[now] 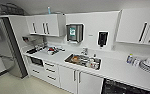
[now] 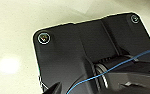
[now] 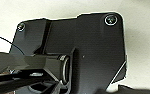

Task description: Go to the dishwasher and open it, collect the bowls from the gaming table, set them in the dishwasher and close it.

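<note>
1. Two wrist views give only pale floor behind the robot's own dark plate; can't tell whether left or right jaws are spread or pressed together.
2. Head view: kitchenette w/ white straight worktop running from 9 o'clock across to 3 o'clock.
3. Dishwasher sits at approx 5 o'clock, under the worktop, dark interior showing w/ racks inside; appears open, front panel not visible.
4. Steel sink set into the worktop near centre, holding dishes; tap just behind it at 12 o'clock from the basin.
5. Stack of white plates on the worktop at 3 o'clock, bottle w/ blue label just beside it.
6. Wall above sink: paper-towel dispenser and dark soap dispenser.
7. White wall cabinets at 11 o'clock and more at 2 o'clock.
8. Clutter of small items on the worktop at 10 o'clock; too blurred to name.
9. Built-in microwave below the worktop at 9 o'clock, white drawers beside it.
</note>
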Controlling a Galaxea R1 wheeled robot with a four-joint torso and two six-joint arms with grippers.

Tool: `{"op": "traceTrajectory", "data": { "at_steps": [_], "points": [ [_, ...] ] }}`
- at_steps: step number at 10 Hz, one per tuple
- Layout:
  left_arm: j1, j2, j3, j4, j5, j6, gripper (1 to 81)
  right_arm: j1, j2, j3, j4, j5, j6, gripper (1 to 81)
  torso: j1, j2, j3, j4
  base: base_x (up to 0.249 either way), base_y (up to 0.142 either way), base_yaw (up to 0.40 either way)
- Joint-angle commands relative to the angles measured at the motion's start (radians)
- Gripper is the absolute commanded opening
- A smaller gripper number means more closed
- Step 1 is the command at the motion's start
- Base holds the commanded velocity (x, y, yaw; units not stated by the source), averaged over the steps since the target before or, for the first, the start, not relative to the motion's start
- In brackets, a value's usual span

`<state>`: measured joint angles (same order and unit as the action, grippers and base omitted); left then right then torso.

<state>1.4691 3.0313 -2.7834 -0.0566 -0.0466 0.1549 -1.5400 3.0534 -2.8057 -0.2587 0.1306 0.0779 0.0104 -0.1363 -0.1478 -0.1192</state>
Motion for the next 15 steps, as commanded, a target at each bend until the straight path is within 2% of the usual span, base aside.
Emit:
{"op": "traceTrajectory", "data": {
  "at_steps": [1, 15],
  "points": [
    [-0.054, -0.001, -0.002, 0.004, 0.050, 0.008, 81.1, 0.048, -0.008, 0.000, -0.007, -0.042, 0.003, 81.1, 0.000, 0.000, 0.000, 0.000, 0.000, 0.000, 0.366],
    [-0.051, -0.005, -0.002, 0.004, 0.050, 0.012, 81.1, 0.039, -0.012, -0.001, -0.010, -0.043, -0.004, 81.1, 0.000, 0.000, 0.000, 0.000, 0.000, 0.000, 0.367]
  ]
}}
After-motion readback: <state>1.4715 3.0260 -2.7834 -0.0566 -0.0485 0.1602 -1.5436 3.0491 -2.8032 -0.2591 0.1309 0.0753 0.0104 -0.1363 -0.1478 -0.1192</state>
